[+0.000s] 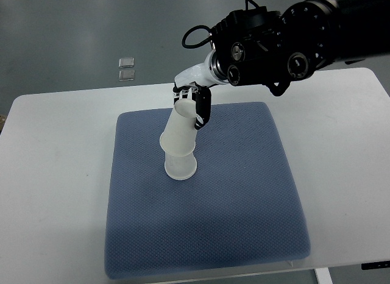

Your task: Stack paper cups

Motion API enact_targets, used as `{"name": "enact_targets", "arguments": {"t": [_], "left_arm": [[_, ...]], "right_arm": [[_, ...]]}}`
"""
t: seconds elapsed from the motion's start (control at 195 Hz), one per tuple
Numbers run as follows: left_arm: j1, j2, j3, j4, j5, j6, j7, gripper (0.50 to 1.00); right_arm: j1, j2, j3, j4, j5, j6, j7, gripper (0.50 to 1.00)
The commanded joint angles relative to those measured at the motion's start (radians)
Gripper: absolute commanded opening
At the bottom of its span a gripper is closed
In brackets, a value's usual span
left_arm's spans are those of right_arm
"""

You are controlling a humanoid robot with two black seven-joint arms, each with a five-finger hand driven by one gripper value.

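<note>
From my one overhead camera I've got the right arm (286,46) coming in from the top right corner, black and bulky at the wrist with a cable looped off it, and the right hand (194,101) reaching down toward the middle of the scene. Its fingers (203,110) are closed around the upper cup (181,134), gripping it up near the base end, so the grip is narrow and definitely holding something. That upper cup is upside down and leaning, top tilted toward the hand, and its rim sits over the lower cup (181,166), which is also upside down with its mouth flat on the blue mat (207,235). The two white cups overlap but they aren't lined up straight, there's a visible kink where one meets the other. I can't tell how far the upper one is seated on the lower one. The pair stands a bit left of the mat's centre, toward its far half. The mat lies on the white counter (49,174), covering most of the middle of it. Past the far edge of the counter on the grey floor there are two small pale squares (127,67). I've no left arm on my screen.
</note>
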Motion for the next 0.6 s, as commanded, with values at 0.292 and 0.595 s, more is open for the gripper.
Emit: {"name": "enact_targets", "arguments": {"t": [0.292, 0.595], "left_arm": [[0.000, 0.000, 0.001, 0.000, 0.000, 0.001, 0.000, 1.000], [0.000, 0.000, -0.001, 0.000, 0.000, 0.000, 0.000, 1.000]], "right_arm": [[-0.021, 0.000, 0.000, -0.004, 0.000, -0.019, 0.000, 0.823], [-0.038, 0.000, 0.002, -0.006, 0.015, -0.043, 0.003, 0.832]]}}
